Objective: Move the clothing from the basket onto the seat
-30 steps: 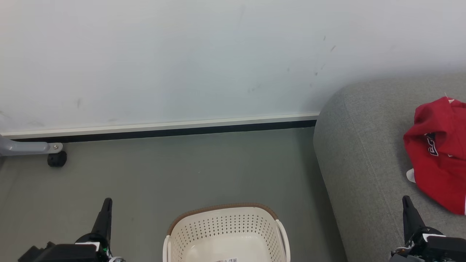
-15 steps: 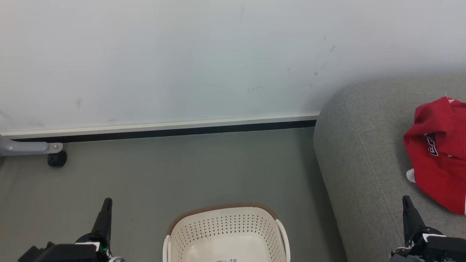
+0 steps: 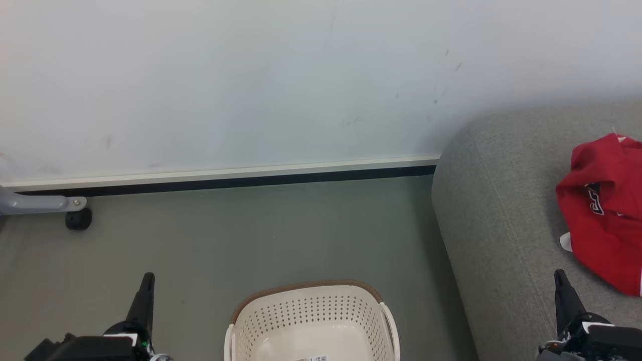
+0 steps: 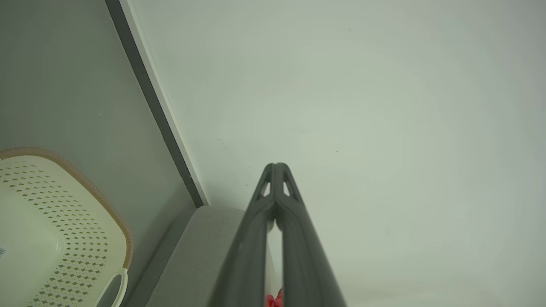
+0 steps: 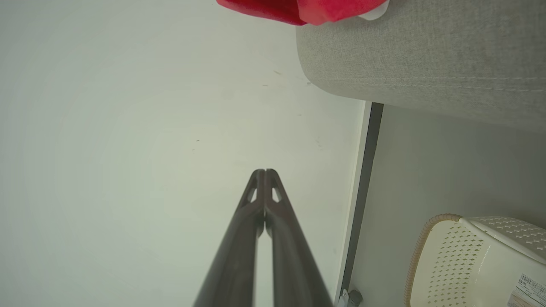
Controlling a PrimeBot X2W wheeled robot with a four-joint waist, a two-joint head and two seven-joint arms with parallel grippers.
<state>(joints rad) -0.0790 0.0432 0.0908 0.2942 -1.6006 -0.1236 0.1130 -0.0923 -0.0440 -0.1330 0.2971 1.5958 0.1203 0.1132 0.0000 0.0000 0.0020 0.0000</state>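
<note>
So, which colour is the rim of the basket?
The rim is brown, braided-looking; the head view shows it best.

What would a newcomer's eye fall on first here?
The bright red fabric clothing with white trim, heaped on the large grey upholstered seat at the head view's right. Then the cream-white perforated plastic basket on the floor at bottom centre, flanked by the shut left gripper and right gripper.

Bright red clothing [image 3: 613, 235], plain grey seat [image 3: 491, 225], cream basket [image 3: 311, 315] with diamond-patterned perforations and brown edging.
</note>
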